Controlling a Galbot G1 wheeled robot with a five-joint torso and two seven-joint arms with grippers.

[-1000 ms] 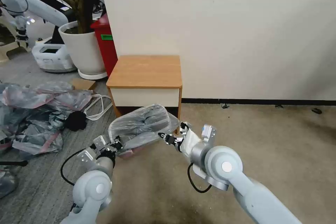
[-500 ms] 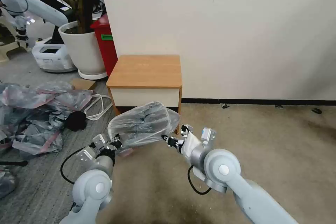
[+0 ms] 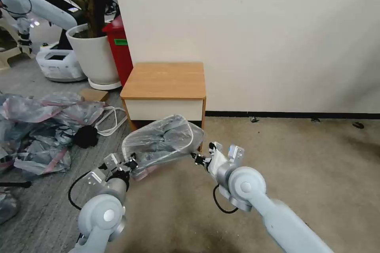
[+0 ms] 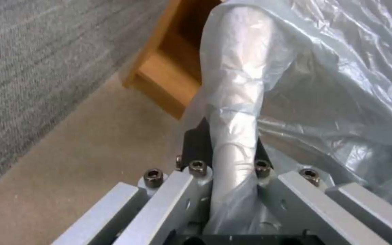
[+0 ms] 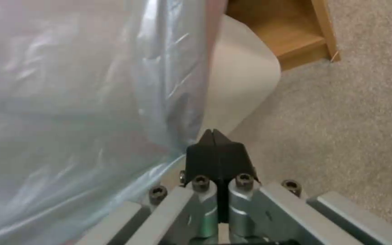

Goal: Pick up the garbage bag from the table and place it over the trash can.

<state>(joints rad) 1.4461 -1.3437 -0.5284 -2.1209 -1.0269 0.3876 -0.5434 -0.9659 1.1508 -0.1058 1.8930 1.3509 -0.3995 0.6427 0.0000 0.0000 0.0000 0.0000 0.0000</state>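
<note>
Garbage bag (image 3: 162, 140) stretched over trash can (image 5: 243, 92), just in front of bench (image 3: 164, 81). Left tool (image 3: 132, 163) clamps bag's near-left edge; right tool (image 3: 196, 159) closed at near-right edge, film seemingly pinched. Film thin, light, slippery, probably tear-prone: grip at hem w/ gentle tension.

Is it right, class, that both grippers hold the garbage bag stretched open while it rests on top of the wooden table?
Not quite. The head view shows the garbage bag held in front of the table, lower than its top, not resting on it. The rest stands: the left gripper and right gripper each pinch an edge, stretching it open.
</note>
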